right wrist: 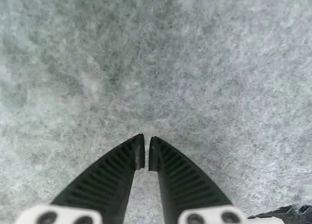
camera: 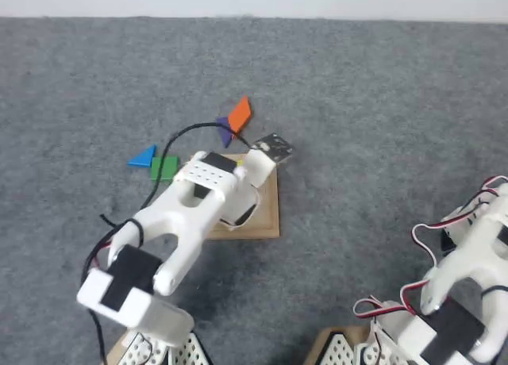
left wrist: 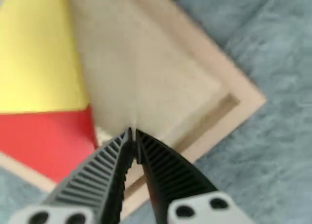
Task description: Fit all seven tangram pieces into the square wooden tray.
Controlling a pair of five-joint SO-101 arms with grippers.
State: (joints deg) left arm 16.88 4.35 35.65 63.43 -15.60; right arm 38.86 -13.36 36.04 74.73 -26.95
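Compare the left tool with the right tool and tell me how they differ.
The left tool hangs over the wooden tray, close to the red piece and yellow piece. The right tool hangs over grey carpet. The left arm stretches out to the tray, while the right arm sits folded near its base. Both tools are shut and hold nothing.

Tray (camera: pixel 268 212) largely hidden under left arm (camera: pixel 198 210); yellow piece (left wrist: pixel 34 53) edge-cropped.
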